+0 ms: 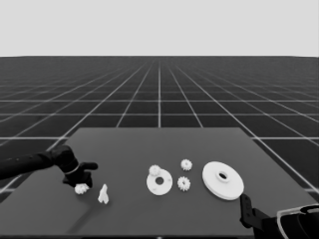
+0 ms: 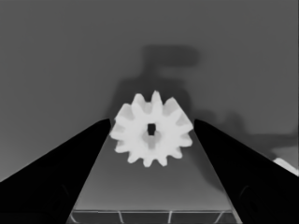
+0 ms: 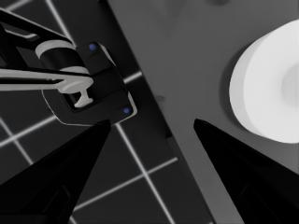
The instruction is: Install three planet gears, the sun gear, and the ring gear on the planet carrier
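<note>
Left gripper [image 1: 82, 182]: over the table's [image 1: 149, 214] left end, pointing down; its fingers [image 2: 60, 168] stand apart on either side of a small gear [image 2: 152, 129], tips level with the teeth, and whether they press it cannot be made out. In the head view this gear [image 1: 81, 188] is half hidden beneath the fingertips. It is white and toothed, with a small centre hole. Thin white piece [image 1: 103, 194]: just right of that gear, apart from it, form hard to read. Smaller round part [image 1: 159, 182]: near the table's middle, flat and white with a dark centre hole. A second gear [image 1: 154, 170] sits on its far-left rim; whether it is seated cannot be told. Third gear [image 1: 184, 183]: just right of the smaller round part, on the table. Fourth gear [image 1: 186, 164]: farther back, apart from the rest. Larger round part [image 1: 223, 179]: right of the gears, thick-rimmed with a raised hub and small hole; in the right wrist view it [image 3: 268, 88] is cut off at the edge. Right gripper [image 1: 244, 206]: at the near right corner, mostly out of frame in the head view, its fingers [image 3: 243, 168] spread wide with nothing between them. Dark machinery [image 3: 88, 88] with blue lights shows past the table's edge.
</note>
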### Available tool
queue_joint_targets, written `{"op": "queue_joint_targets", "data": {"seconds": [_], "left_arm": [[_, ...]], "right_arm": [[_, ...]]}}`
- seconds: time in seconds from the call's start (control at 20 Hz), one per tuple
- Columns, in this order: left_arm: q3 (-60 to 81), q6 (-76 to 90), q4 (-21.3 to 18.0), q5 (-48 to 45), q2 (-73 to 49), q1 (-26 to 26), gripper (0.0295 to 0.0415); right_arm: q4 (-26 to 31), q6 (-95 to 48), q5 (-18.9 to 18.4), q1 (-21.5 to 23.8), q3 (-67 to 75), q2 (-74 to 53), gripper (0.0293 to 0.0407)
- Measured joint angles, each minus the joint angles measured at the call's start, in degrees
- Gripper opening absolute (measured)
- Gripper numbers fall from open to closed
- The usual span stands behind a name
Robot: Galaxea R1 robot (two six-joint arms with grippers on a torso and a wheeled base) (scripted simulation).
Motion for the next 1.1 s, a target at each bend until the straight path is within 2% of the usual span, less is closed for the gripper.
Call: {"op": "queue_joint_targets", "data": {"seconds": [0.05,0.15,0.55,0.6,0.65,0.75,0.85,1.05,1.1], "left_arm": [[-0.10,0.03,0.04,-0.07,0.05,0.07,0.0385],[-0.20,0.05,0.07,-0.13,0.10,0.12,0.0314],[-0.24,0.06,0.09,-0.16,0.12,0.12,0.0312],[8.66,-2.08,-5.33,7.56,-4.57,-7.14,0.0313],[11.33,-2.50,-10.08,12.15,-6.26,-14.74,0.0312],[10.91,-2.23,-14.98,16.47,-6.16,-22.04,0.0312],[10.09,-2.00,-16.61,17.97,-5.74,-24.38,0.0312],[9.59,-1.86,-17.34,18.66,-5.49,-25.36,0.0312],[22.10,-27.36,-17.97,18.09,0.98,-25.46,0.0313]], "right_arm": [[0.00,0.00,0.00,0.00,0.00,0.00,0.0385],[0.00,0.00,0.00,0.00,0.00,0.00,0.0385],[0.00,0.00,0.00,0.00,0.00,0.00,0.0385],[0.00,0.00,0.00,0.00,0.00,0.00,0.0385],[0.00,0.00,0.00,0.00,0.00,0.00,0.0385],[0.00,0.00,0.00,0.00,0.00,0.00,0.0385],[0.00,0.00,0.00,0.00,0.00,0.00,0.0385],[0.00,0.00,0.00,0.00,0.00,0.00,0.0385],[0.00,0.00,0.00,0.00,0.00,0.00,0.0385]]}}
